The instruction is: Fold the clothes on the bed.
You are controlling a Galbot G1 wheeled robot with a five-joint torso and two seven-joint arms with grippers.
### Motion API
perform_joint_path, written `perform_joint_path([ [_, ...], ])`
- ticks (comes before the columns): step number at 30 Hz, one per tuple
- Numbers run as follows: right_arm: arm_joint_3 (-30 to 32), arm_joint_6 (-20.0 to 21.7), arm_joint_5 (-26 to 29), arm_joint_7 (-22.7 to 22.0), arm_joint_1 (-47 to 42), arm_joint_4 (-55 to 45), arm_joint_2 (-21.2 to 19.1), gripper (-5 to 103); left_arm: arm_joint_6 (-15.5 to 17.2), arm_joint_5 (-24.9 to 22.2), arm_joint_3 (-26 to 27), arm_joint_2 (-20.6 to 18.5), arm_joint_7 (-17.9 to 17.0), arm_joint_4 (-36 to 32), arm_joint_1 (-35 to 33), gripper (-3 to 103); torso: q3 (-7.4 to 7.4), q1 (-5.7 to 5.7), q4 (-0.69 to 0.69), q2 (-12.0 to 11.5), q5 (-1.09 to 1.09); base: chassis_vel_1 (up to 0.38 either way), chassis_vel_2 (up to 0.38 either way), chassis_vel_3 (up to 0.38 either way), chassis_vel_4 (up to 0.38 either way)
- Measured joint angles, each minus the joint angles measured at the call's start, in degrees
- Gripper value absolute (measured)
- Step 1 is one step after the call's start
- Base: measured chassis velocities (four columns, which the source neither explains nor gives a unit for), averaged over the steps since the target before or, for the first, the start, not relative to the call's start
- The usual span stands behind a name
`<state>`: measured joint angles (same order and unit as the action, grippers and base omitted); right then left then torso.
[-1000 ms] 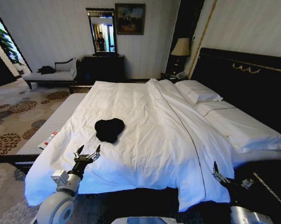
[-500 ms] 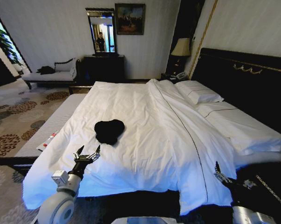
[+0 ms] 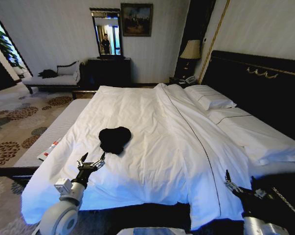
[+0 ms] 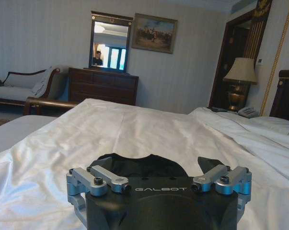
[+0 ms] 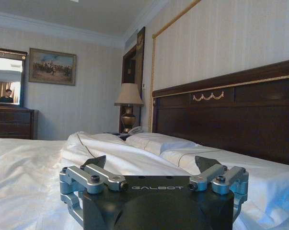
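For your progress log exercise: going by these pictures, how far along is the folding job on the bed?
Nothing looks done: the black T-shirt lies crumpled in a heap on the bed. In hand: the left gripper hangs open just short of the shirt; the right gripper waits open over the bed's near right edge. Spreading and folding remain.

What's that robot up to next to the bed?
It is facing a large bed with a white duvet, where a black T-shirt lies bunched in a heap, not yet folded. The left gripper hovers open just short of the shirt, touching nothing. The right gripper, also open, is held low at the bed's near edge, towards the headboard.
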<state>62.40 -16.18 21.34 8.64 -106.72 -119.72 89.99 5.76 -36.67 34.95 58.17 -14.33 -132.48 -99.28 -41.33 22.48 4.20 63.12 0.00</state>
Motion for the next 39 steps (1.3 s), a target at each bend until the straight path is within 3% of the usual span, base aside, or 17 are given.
perform_joint_path([
  [17,0.28,0.36,-1.15,-0.52,-0.05,0.1,0.06,100,-0.14,-0.02,0.03,0.05,0.0,-0.2,-0.34,100,0.0,0.0,0.0,0.0,0.0,-0.024,0.062,0.024,-0.061],
  [29,0.24,0.51,-2.33,-0.66,0.13,0.19,0.15,100,-0.14,0.0,0.21,0.06,-0.07,-0.35,-0.44,100,0.0,0.0,0.0,0.0,-0.02,0.082,0.187,-0.089,-0.199],
  [39,0.43,-1.03,0.09,1.0,0.17,0.83,0.13,100,-0.14,0.07,0.5,0.03,-0.18,-0.54,-0.7,100,0.01,0.0,0.0,0.01,-0.02,0.053,0.154,-0.054,-0.156],
])
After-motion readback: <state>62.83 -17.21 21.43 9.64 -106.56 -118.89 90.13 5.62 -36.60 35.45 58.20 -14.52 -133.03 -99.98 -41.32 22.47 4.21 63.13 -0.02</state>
